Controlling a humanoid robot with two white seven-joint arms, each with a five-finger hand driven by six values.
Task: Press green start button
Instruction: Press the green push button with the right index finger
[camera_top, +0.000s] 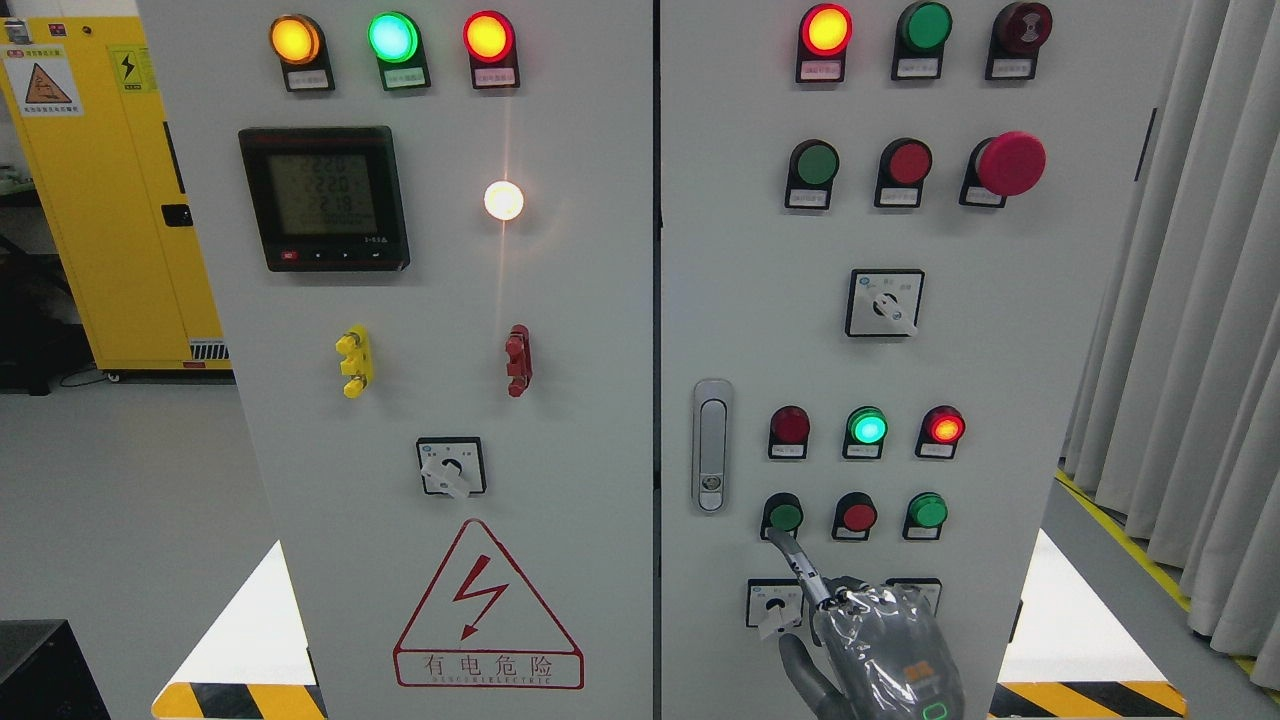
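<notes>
The green start button (785, 517) is the left one in the lower row on the right cabinet door (1000, 350). My right hand (870, 650), in a grey glove, comes up from the bottom edge right of the middle. Its index finger (797, 560) is stretched up and left, and its tip sits at the lower left edge of the green button. The other fingers are curled and hold nothing. The left arm is out of view.
A red button (858, 516) and a second green button (927, 511) sit to the right in the same row. Above them are indicator lamps (866, 427), and a door latch (711, 445) is to the left. A rotary switch (774, 604) sits just left of my hand.
</notes>
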